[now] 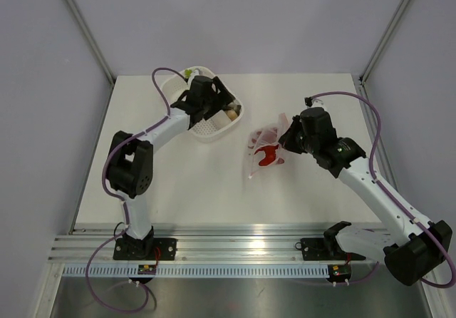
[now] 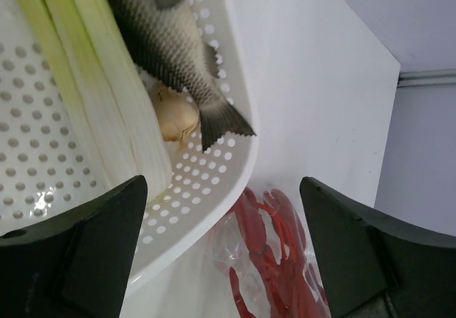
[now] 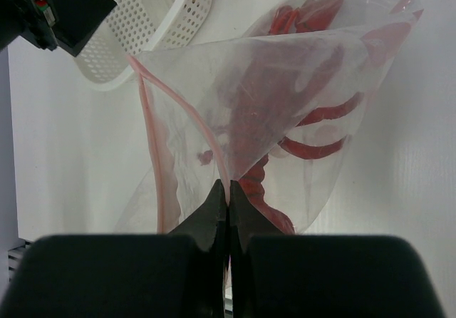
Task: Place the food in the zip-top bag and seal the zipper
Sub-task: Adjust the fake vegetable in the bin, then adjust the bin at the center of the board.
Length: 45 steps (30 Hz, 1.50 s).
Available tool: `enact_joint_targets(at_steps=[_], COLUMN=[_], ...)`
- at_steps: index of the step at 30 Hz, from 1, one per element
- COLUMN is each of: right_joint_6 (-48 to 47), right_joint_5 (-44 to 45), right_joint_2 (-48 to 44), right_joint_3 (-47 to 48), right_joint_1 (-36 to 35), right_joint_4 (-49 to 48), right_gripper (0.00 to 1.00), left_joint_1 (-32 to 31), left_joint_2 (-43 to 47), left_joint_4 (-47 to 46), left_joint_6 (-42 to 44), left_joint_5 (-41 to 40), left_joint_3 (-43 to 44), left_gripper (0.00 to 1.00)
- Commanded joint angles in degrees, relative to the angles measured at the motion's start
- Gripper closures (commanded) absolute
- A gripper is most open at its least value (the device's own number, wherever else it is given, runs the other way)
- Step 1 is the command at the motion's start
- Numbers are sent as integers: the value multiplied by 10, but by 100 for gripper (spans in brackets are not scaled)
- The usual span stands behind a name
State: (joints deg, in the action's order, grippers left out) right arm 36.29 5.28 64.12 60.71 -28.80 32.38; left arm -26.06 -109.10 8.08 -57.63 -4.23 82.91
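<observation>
The zip-top bag lies right of centre with the red lobster inside it. My right gripper is shut on the bag's mouth edge, lifting one side so the pink zipper gapes; the lobster shows through the film. My left gripper hangs open over the near rim of the white basket, nothing between its fingers. In the basket lie the grey fish, the green leafy vegetable and a peach round piece. Past the rim, the bagged lobster is in sight.
The white perforated basket stands at the back of the table, left of the bag. In the right wrist view the basket and the left gripper sit at the top left. Frame posts flank the table's far corners.
</observation>
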Motion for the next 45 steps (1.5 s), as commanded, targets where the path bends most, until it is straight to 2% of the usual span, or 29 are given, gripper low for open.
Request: enact_joint_targets(at_steps=[1, 5, 6, 8, 9, 11, 12, 16, 19, 23, 28, 30, 34, 38, 39, 41, 43, 45], right_joint_6=[1, 0, 0, -1, 0, -3, -3, -4, -6, -7, -3, -2, 0, 1, 1, 1, 3, 5], right_joint_5=[1, -4, -4, -6, -8, -10, -9, -11, -8, -4, -12, -15, -18, -19, -19, -23, -26, -29], right_joint_2=[-10, -14, -14, -15, -15, -15, -16, -16, -19, -23, -14, -12, -12, -15, -15, -15, -16, -16], right_joint_3=[2, -1, -2, -3, -2, -3, -3, -2, -2, -5, -5, -5, -9, -10, -10, -12, -13, -16], right_joint_1=[2, 2, 2, 2, 2, 3, 2, 3, 2, 2, 2, 2, 3, 2, 2, 3, 2, 2], right_joint_4=[-18, -21, -22, -24, -24, -26, -25, -25, -21, -18, -25, -28, -29, -32, -32, -35, -36, -38], right_gripper=[100, 100, 99, 100, 100, 99, 99, 99, 99, 99, 99, 99, 99, 99, 99, 99, 99, 99], left_joint_1=[4, 4, 4, 3, 4, 6, 7, 15, 44, 83, 95, 96, 96, 84, 64, 37, 1, -23], left_joint_2=[29, 46, 45, 33, 28, 20, 19, 5, -23, -45, -83, -87, -42, 39, 55, 101, 141, 162], left_joint_4=[-35, -11, -9, 12, 23, 28, 24, 15, 26, 49, 93, 113, 105, 88, 86, 100, 111, 117], left_joint_6=[151, 328, 422, 520, 595, 669, 733, 812, 770, 646, 580, 528, 422, 278, 260, 227, 217, 231], left_joint_5=[31, -21, -22, -42, -53, -63, -56, -24, -25, -9, -43, -52, -92, -84, -95, -129, -162, -159], left_joint_3=[61, 84, 89, 98, 106, 98, 89, 59, 73, 90, 102, 100, 30, -74, -109, -126, -133, -130], left_gripper=[9, 15, 17, 17, 17, 16, 16, 14, 17, 25, 24, 24, 24, 23, 22, 18, 15, 16])
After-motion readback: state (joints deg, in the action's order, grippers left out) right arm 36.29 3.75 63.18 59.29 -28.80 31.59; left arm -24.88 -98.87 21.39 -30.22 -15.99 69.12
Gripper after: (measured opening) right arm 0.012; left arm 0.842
